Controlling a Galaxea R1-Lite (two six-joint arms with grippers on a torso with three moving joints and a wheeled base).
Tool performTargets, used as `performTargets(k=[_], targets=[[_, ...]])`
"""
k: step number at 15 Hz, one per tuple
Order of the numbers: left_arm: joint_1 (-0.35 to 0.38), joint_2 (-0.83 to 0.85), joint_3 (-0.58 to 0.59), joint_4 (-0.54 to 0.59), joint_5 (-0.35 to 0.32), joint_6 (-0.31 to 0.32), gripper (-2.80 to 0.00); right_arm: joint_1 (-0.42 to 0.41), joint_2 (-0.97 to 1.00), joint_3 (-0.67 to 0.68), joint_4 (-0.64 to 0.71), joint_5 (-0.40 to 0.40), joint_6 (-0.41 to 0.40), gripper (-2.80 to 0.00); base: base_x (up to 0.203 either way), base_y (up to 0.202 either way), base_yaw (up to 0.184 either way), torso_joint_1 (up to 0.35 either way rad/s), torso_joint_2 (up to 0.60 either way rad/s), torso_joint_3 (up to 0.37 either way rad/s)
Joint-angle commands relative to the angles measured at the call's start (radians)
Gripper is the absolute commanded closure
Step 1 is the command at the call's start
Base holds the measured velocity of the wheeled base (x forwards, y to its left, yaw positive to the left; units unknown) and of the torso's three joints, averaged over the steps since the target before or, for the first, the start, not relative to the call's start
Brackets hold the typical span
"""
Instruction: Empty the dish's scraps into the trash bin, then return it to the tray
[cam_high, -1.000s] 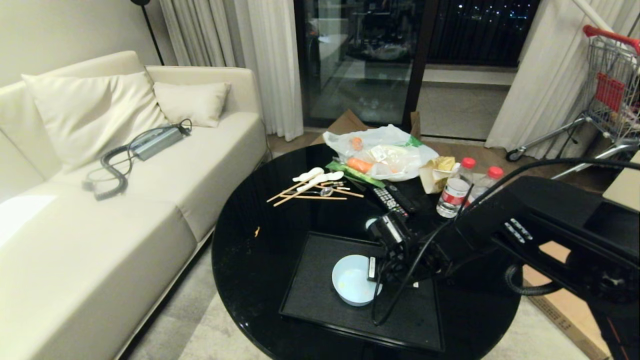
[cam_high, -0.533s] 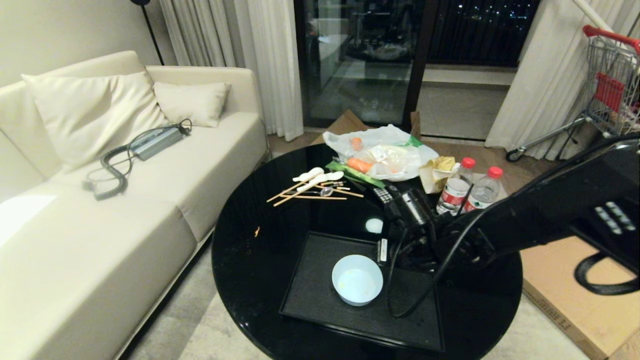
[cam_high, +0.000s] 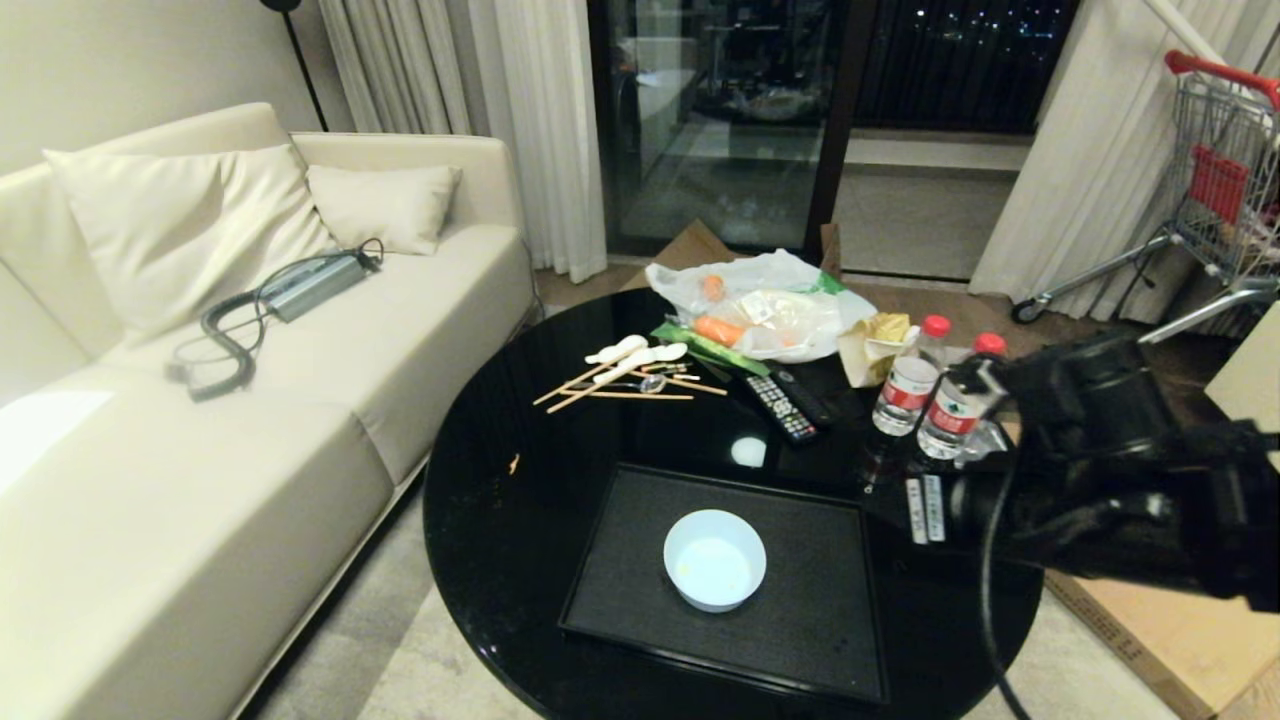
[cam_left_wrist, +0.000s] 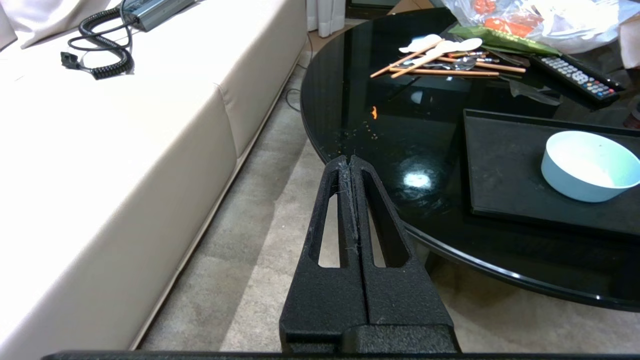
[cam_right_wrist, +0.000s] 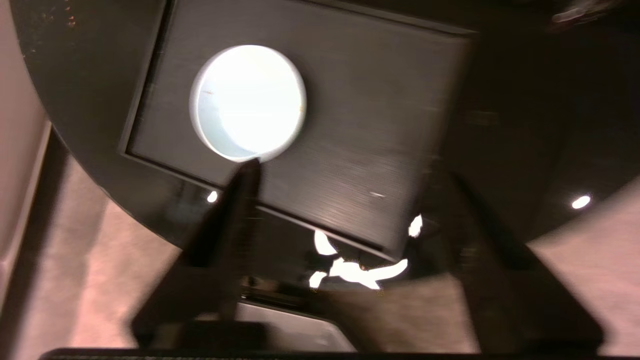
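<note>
A: Status? Where's everything rel. to the right gripper?

B: Big round black glass table below it. Large flat black rectangular tray sits under and ahead of the fingers; small round pale-blue bowl w/ white inside stands upright on the tray, apart from the gripper, a few small scraps visible inside. Jaws spread wide, holding nothing. Trash bin not in any view.

A: So what's the step?

B: Looks like retreat after set-down. Do it well: lift clear, keep cables and fingers off the bowl rim, mind the two clear plastic bottles w/ red caps beside the arm.

A: Left gripper?

B: Parked off the table edge, fingers pressed together, empty.

A: Vs. a sec ago?

B: Right gripper was touching the bowl's side; now it's pulled back toward the table's right edge. Bowl hasn't shifted.
</note>
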Motion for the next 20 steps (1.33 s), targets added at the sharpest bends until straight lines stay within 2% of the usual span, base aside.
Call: performTargets(k=[1,4,7,10,13,18,20], targets=[[0.0,0.0,0.0,0.0,0.0,0.0,0.0,-0.092,-0.258,0.128,-0.005,-0.007,-0.044,0.0,0.0,0.0,0.0,0.0,0.0,0.0],[0.0,0.0,0.0,0.0,0.0,0.0,0.0,-0.28,-0.41,0.262,-0.06,-0.034,-0.073,0.0,0.0,0.0,0.0,0.0,0.0,0.0],[0.0,0.0,0.0,0.0,0.0,0.0,0.0,-0.367,-0.554,0.438,-0.223,-0.041,-0.118,0.0,0.0,0.0,0.0,0.0,0.0,0.0],[0.0,0.0,0.0,0.0,0.0,0.0,0.0,-0.385,-0.586,0.509,-0.403,-0.099,-0.165,0.0,0.0,0.0,0.0,0.0,0.0,0.0],[0.0,0.0,0.0,0.0,0.0,0.0,0.0,-0.382,-0.594,0.545,-0.438,-0.102,-0.202,0.0,0.0,0.0,0.0,0.0,0.0,0.0],[0.0,0.0,0.0,0.0,0.0,0.0,0.0,-0.389,-0.642,0.72,-0.606,-0.102,-0.235,0.0,0.0,0.0,0.0,0.0,0.0,0.0],[0.0,0.0,0.0,0.0,0.0,0.0,0.0,-0.389,-0.704,0.768,-0.618,-0.099,-0.246,0.0,0.0,0.0,0.0,0.0,0.0,0.0]])
